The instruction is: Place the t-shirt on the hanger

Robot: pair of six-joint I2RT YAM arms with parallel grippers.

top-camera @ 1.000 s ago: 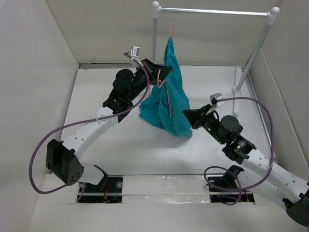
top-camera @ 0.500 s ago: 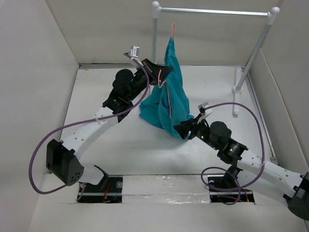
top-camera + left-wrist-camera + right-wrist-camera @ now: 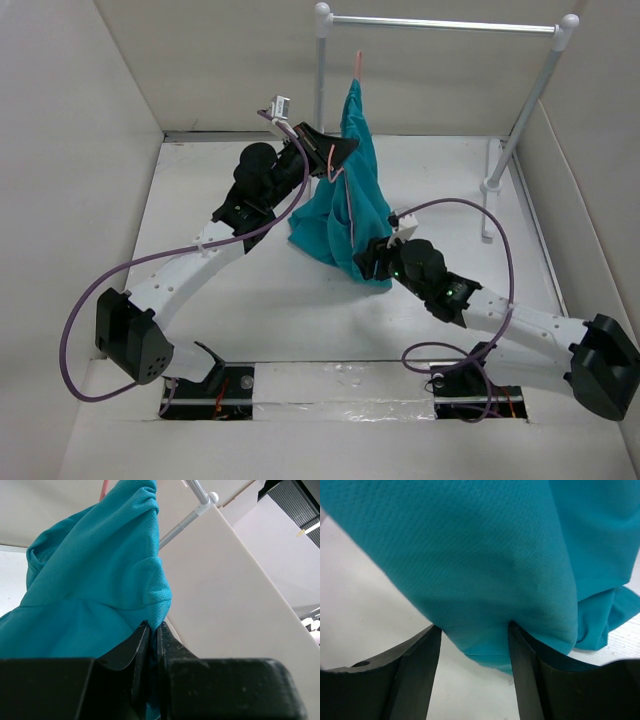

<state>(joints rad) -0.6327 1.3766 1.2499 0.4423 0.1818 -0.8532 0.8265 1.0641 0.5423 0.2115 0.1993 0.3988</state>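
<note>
Left arm: rises from its base with a bent elbow and a raised wrist at the left side of the t-shirt [image 3: 352, 205].
Left gripper [image 3: 151, 627]: jaws nearly meet, pinched on a fold of the t-shirt.
Right arm: stretched low over the table [image 3: 250, 295], reaching the t-shirt's lower right edge.
Right gripper [image 3: 472, 630]: jaws parted; the edge of the lower cloth lies only at the fingertips, not yet gripped.
T-shirt shape: a narrow cone with a high peak; its lower folds spread down toward the table.
Hanger [image 3: 357, 63]: its pink tip pokes above the t-shirt's peak, and thin wire shows on the t-shirt's left and down its front.
Room: bare table lies left of and in front of the t-shirt; the clothes rail [image 3: 440, 24] stands behind and to its right, with white walls around.
Texture: teal, matte, fine mesh knit; the gripper fingers [image 3: 417, 672] are smooth black.
</note>
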